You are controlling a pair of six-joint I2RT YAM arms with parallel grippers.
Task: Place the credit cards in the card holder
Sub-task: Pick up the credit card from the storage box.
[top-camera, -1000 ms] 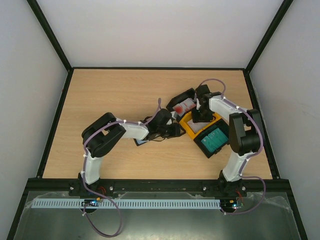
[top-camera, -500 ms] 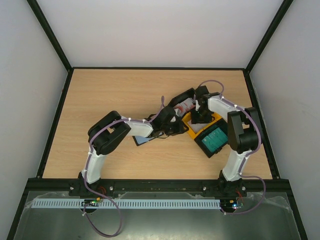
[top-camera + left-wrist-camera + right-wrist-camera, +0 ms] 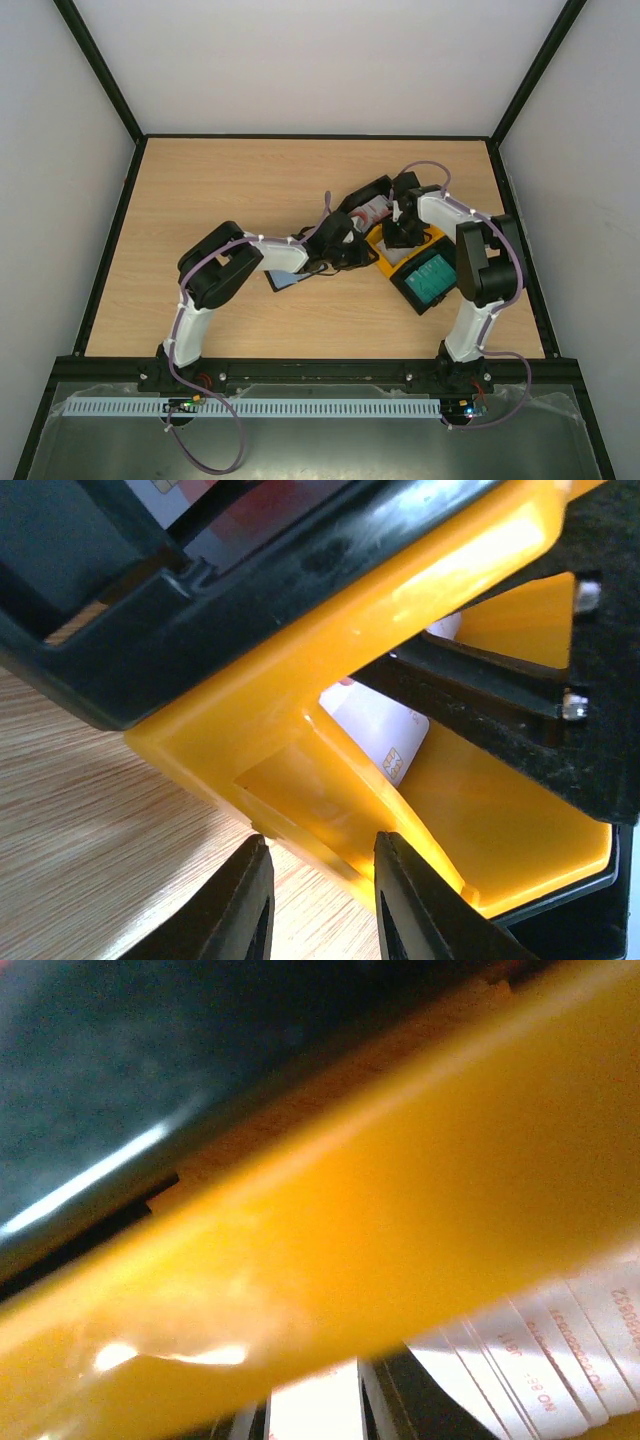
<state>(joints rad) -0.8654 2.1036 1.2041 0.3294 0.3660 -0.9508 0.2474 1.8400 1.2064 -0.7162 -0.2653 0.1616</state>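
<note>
Wood table (image 3: pixel 200 200): three joined bins (image 3: pixel 380 258), two black, one yellow. Credit cards (image 3: pixel 432 276) in all three. One card holder (image 3: pixel 283 281) beside them, under left arm (image 3: pixel 270 258). Left gripper (image 3: pixel 322 855) fingers part shut astride yellow bin (image 3: pixel 300 670) corner; right gripper (image 3: pixel 400 235) at yellow bin, fingers: can't tell.

card holder (image 3: pixel 284 281) left of bins (image 3: pixel 376 256) | credit cards (image 3: pixel 430 275) in bins | all on table (image 3: pixel 200 180)

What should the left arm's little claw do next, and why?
Probably stay as it is. The left gripper is part shut, its fingers either side of the yellow bin corner wall, so staying there would likely steady the bin while the right gripper hangs over the cards inside.
</note>
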